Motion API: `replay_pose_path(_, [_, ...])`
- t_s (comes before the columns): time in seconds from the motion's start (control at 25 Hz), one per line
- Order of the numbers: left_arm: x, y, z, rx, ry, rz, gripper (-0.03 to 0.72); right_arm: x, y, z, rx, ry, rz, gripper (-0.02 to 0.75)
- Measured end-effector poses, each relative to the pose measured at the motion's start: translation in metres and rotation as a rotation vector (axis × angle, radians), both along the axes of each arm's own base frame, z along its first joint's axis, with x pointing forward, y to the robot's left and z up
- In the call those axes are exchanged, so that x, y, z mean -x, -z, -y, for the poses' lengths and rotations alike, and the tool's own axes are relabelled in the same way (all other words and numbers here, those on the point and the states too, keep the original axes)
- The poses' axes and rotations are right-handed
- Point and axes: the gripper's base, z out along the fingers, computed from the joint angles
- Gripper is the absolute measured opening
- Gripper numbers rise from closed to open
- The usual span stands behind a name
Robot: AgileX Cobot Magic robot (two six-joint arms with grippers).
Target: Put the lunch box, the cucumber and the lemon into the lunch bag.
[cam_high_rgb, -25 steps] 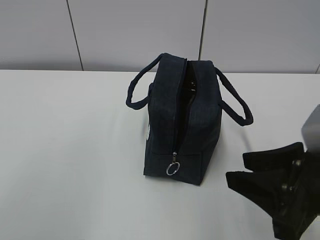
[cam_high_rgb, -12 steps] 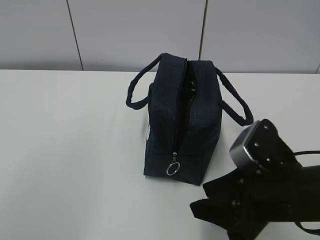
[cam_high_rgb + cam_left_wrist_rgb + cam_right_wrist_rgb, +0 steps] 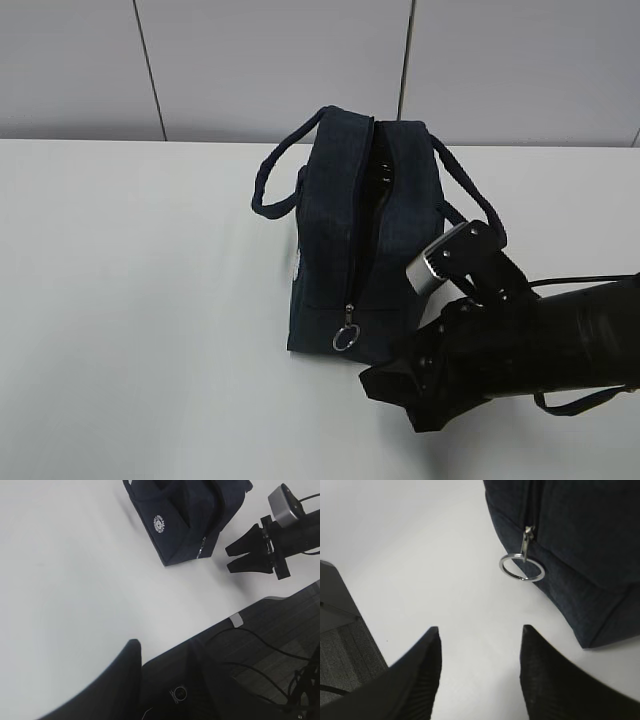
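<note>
The dark navy lunch bag (image 3: pixel 392 235) stands on the white table with both handles up. Its top zipper is open along most of its length, and the metal ring pull (image 3: pixel 346 338) hangs at the near end. The bag also shows in the left wrist view (image 3: pixel 185 525), white logo (image 3: pixel 159 522) on its side. My right gripper (image 3: pixel 392 405) is open and empty, low over the table just right of the bag's near end. In the right wrist view the ring pull (image 3: pixel 521 567) lies ahead of the right gripper (image 3: pixel 479 628). Both left fingers show. Lunch box, cucumber and lemon are out of view.
The white table (image 3: pixel 140 300) runs to a grey panelled wall (image 3: pixel 270 60) behind the bag. In the left wrist view the table's front edge meets a dark base with cables (image 3: pixel 260 650). The right arm (image 3: pixel 280 527) reaches in beside the bag.
My right arm has swung left from the lower right corner and now sits close to the bag's near end by the ring pull. The bag has not moved.
</note>
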Motion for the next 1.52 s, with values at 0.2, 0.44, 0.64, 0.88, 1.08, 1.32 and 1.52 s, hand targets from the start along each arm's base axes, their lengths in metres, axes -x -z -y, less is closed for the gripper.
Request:
replay_pose_path(0.2, [-0.001,0.000,-0.002,-0.017,-0.010,0.008,0.205,-0.007,0.009,-0.006,-0.021,-0.021,-0.037,0.382])
replay_pose_path(0.44, [-0.001,0.000,-0.002,-0.023,-0.013,0.011,0.205,-0.018,0.012,-0.013,-0.042,-0.035,-0.043,0.382])
replay_pose_path(0.64, [-0.001,0.000,-0.002,-0.025,-0.014,0.012,0.205,-0.022,0.020,-0.019,-0.078,-0.064,-0.076,0.382])
replay_pose_path(0.88, [-0.001,0.000,-0.002,-0.026,-0.015,0.012,0.205,-0.021,0.021,-0.022,-0.111,-0.086,-0.091,0.383])
replay_pose_path(1.08, [-0.001,0.000,-0.002,-0.026,-0.015,0.012,0.205,-0.024,0.024,-0.018,-0.056,-0.046,-0.088,0.421])
replay_pose_path(1.32, [-0.002,0.001,-0.003,-0.028,-0.016,0.013,0.205,-0.028,0.027,-0.013,-0.001,0.021,-0.096,0.457])
replay_pose_path(1.52, [-0.002,0.001,-0.003,-0.035,-0.021,0.017,0.205,-0.033,0.022,-0.017,-0.026,0.010,-0.082,0.458])
